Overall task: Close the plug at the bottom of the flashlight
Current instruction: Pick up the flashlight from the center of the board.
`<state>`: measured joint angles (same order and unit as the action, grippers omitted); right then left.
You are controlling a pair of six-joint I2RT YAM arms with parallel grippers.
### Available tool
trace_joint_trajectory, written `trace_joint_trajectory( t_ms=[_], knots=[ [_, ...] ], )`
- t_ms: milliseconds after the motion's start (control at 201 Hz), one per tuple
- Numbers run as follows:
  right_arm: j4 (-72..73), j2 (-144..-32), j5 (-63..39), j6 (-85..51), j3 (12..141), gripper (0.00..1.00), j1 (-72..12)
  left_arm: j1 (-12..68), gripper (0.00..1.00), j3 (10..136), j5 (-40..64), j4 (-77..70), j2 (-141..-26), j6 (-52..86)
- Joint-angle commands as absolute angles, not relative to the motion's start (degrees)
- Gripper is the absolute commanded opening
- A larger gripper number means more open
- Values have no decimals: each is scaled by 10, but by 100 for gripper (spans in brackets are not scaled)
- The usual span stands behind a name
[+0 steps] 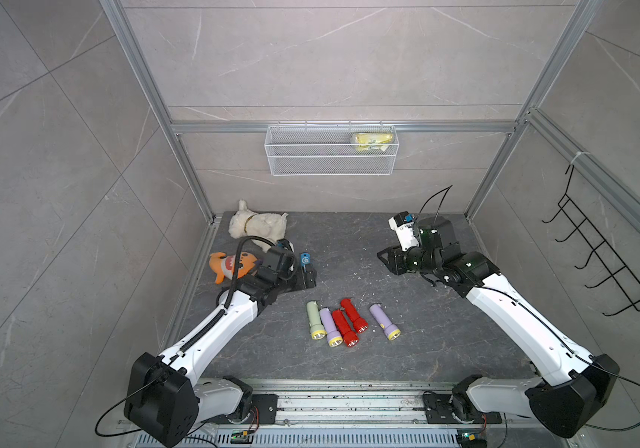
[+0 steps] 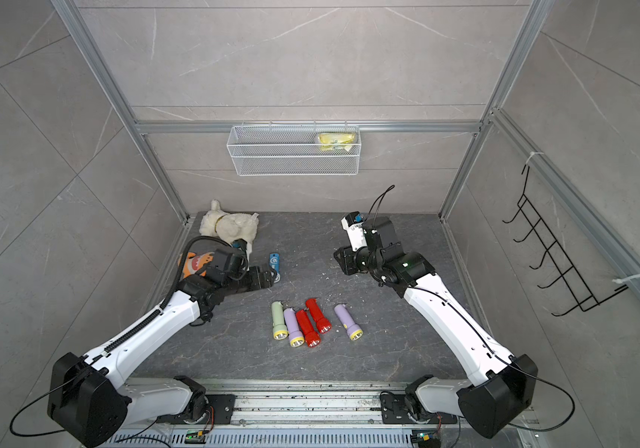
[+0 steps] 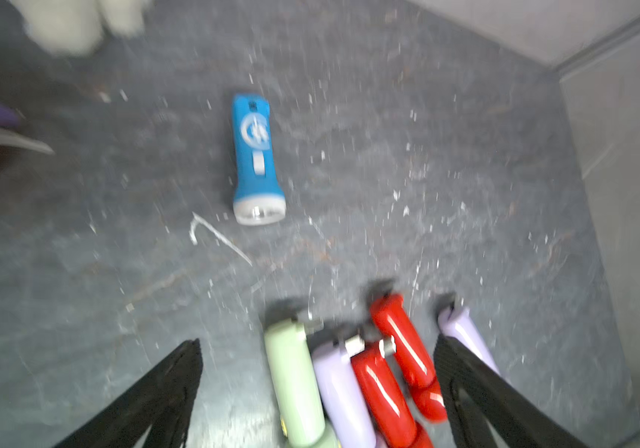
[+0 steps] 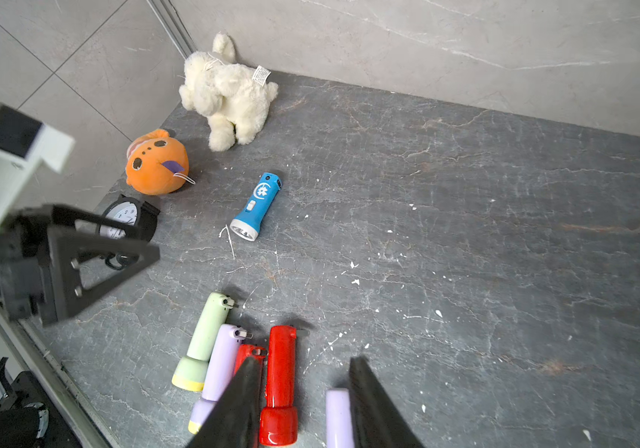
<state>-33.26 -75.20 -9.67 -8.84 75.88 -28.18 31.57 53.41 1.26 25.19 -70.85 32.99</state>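
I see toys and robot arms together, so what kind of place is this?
Most likely a robot practice booth, not a home. The left arm and right arm are mounted on a metal rail, a bare aluminium frame holds the walls, and flashlights lie lined up like practice props.

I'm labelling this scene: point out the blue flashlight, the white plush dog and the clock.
blue flashlight (image 4: 258,201): right wrist view, mid body.
white plush dog (image 4: 233,94): right wrist view, torso.
clock (image 4: 120,218): right wrist view, dial.
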Motion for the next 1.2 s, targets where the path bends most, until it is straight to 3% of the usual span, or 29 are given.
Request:
trace_joint_trajectory(
  t_ms=[0, 110, 239, 443, 767, 896, 1010, 1195],
  knots=[
    [-338, -764, -106, -97, 777, 41, -293, 361, 97, 493, 34, 306, -665, 405],
    [-338, -765, -110, -96, 768, 41, -304, 393, 96, 441, 27, 314, -657, 434],
    [-338, -756, -114, -93, 756, 41, -307, 437, 80, 414, -3, 336, -667, 457],
    [-327, -750, -123, -93, 742, 41, -308, 445, 83, 407, -49, 324, -679, 466],
    [-330, -747, -118, -84, 728, 41, -308, 443, 77, 519, -87, 325, -863, 442],
    [-334, -755, -117, -80, 726, 41, -308, 443, 68, 517, -73, 310, -889, 447],
    [-327, -763, -119, -81, 723, 41, -308, 442, 48, 501, -70, 308, -886, 450],
    [-311, -777, -133, -89, 716, 41, -308, 443, 48, 458, -76, 281, -848, 392]
  ],
)
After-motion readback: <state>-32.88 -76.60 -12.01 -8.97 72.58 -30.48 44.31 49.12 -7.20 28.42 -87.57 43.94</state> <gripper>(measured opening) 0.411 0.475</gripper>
